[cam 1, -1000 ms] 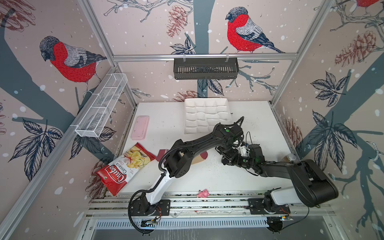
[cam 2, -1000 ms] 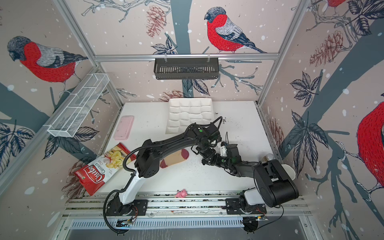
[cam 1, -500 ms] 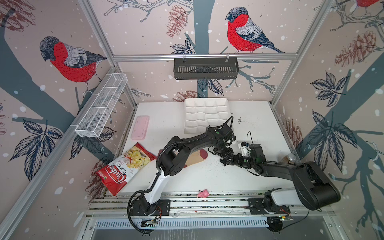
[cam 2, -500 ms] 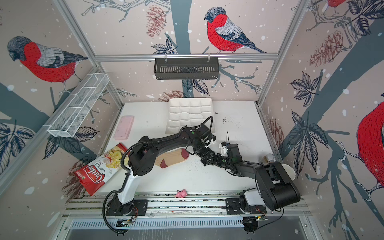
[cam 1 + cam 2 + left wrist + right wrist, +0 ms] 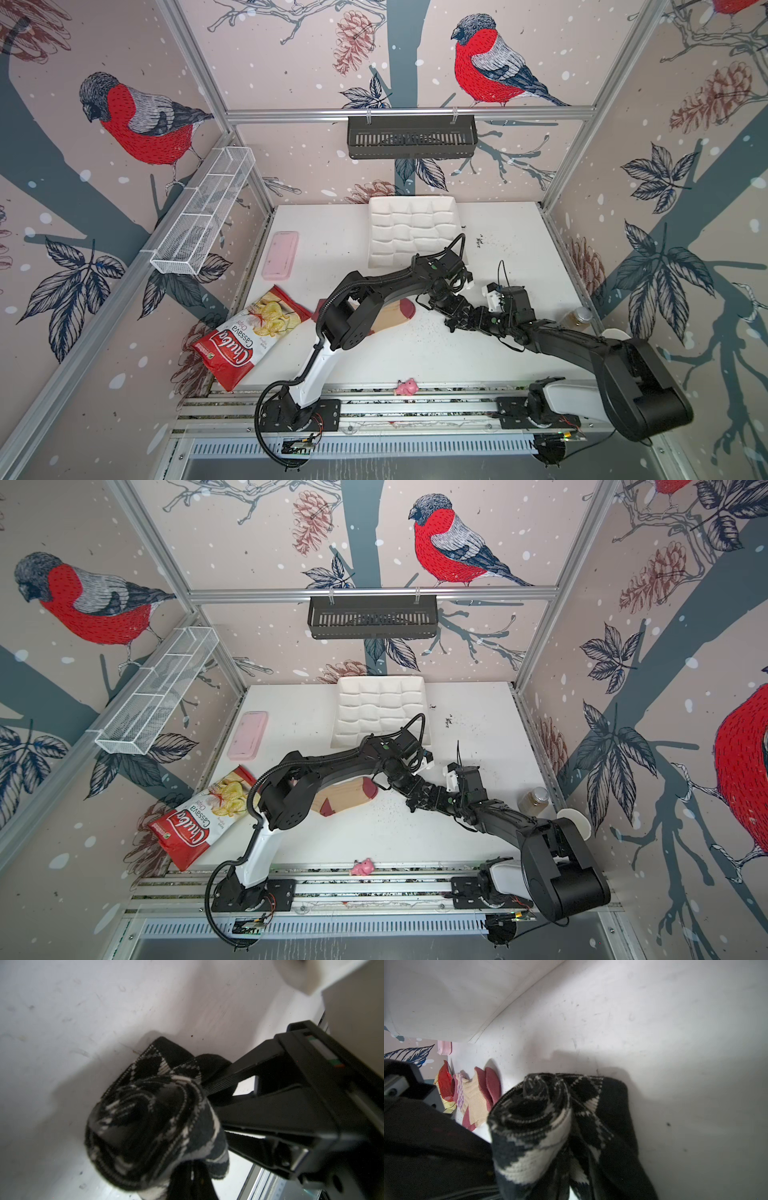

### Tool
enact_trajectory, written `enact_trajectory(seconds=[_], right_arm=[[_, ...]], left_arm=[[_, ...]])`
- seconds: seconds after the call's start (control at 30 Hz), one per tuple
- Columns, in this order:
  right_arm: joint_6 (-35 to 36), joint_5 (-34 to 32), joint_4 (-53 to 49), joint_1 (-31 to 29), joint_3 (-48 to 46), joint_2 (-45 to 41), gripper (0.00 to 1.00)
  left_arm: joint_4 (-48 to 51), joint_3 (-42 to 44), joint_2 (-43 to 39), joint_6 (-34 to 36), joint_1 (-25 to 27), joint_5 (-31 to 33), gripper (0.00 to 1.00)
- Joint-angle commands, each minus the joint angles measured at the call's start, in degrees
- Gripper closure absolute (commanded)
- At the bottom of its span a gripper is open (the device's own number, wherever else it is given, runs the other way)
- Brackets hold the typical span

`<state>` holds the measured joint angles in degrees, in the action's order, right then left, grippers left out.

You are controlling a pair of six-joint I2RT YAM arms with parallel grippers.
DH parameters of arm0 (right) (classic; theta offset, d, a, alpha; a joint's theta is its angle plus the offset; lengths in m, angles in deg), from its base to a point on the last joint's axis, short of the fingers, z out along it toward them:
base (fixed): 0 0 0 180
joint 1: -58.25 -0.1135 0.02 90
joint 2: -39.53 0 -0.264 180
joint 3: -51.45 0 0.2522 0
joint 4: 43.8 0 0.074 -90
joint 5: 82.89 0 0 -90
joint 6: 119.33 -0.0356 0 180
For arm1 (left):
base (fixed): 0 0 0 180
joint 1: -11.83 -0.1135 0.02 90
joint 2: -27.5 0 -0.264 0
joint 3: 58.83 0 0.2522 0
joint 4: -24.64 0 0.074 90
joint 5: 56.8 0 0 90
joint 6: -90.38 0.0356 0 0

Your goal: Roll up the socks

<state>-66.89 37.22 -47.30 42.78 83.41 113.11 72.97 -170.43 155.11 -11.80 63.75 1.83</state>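
You've one rolled argyle sock [image 5: 149,1126] clenched in the left jaws, a flat pair of tan socks [image 5: 390,318] left of it; right jaws unclear.

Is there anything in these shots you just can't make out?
- Argyle sock: in both top views, hidden where both arms meet.
- Tan socks: cuff end covered by the left arm in both top views.
- Jar: too small in both top views to identify contents.
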Motion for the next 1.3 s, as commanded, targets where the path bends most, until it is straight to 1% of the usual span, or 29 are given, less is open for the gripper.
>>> enact_trajectory(seconds=[0.0, 0.07, 0.17, 0.27, 0.4, 0.57, 0.67, 0.73, 0.8, 0.83, 0.87, 0.93, 1.03, 1.1, 1.2, 1.27], right_arm=[[-0.19, 3.68, 1.37, -0.1, 0.52, -0.52, 0.72], [-0.14, 3.57, 0.37, 0.13, 0.44, -1.5, 0.72], [0.4, 2.07, -2.67, 1.36, 0.84, -7.19, 0.67], [1.35, -0.14, -6.42, 2.91, 1.66, -11.06, 0.65], [2.64, -3.2, -9.48, 5.46, 1.45, -12.03, 0.65], [2.89, -2.07, -7.75, 7.12, 0.21, -9.5, 0.7], [2.08, 2.03, -5.28, 7.2, -0.31, -8.74, 0.73], [1.21, 4.36, -4.04, 7.2, -0.61, -9.27, 0.69], [0.65, 4.54, -4.11, 7.2, -0.88, -10.79, 0.62], [0.41, 4.19, -4.39, 7.36, -1.12, -11.97, 0.62], [0.24, 3.77, -4.69, 7.46, -1.23, -13.16, 0.63], [-0.03, 2.69, -5.43, 7.48, -1.45, -15.79, 0.77], [-0.41, 4.4, -5.34, 7.16, -1.33, -16.97, 0.92], [-0.45, 4.79, -5.24, 6.73, -1.15, -16.61, 0.95], [-0.17, 4.98, -4.42, 5.78, -1.06, -15.32, 0.96], [0.03, 5.61, -3.58, 5.12, -1.06, -14.11, 0.96]], left_arm=[[-1.92, 0.22, 1.26, -0.2, 0.11, 1.62, 1.0], [-1.72, 0.11, 1.18, -0.12, 0.15, 1.73, 1.0], [-1.21, -0.06, 0.97, 0.06, 0.12, 2.18, 1.0], [-0.73, -0.37, 1.01, 0.21, 0.15, 2.39, 1.0], [-0.02, -1.18, 1.13, 0.54, 0.11, 2.39, 1.0], [2.12, -2.75, 1.25, 1.41, 0.28, 2.63, 1.0], [3.97, -3.93, 1.41, 2.2, 0.68, 3.3, 1.0], [5.81, -5.33, 1.76, 2.77, 1.15, 4.13, 1.0], [6.45, -5.92, 2.09, 2.96, 1.4, 4.25, 1.0], [6.51, -6.12, 2.2, 3.04, 1.43, 4.2, 1.0], [6.53, -6.09, 2.27, 3.04, 1.43, 4.15, 1.0], [5.84, -5.89, 2.29, 2.79, 1.43, 3.78, 1.0], [4.86, -5.86, 2.29, 2.44, 1.43, 2.81, 1.0], [4.32, -5.66, 2.2, 2.26, 1.43, 2.38, 1.0], [3.11, -5.3, 2.12, 1.96, 1.43, 0.99, 1.0], [2.41, -5.16, 2.11, 1.73, 1.43, 0.4, 0.97]])
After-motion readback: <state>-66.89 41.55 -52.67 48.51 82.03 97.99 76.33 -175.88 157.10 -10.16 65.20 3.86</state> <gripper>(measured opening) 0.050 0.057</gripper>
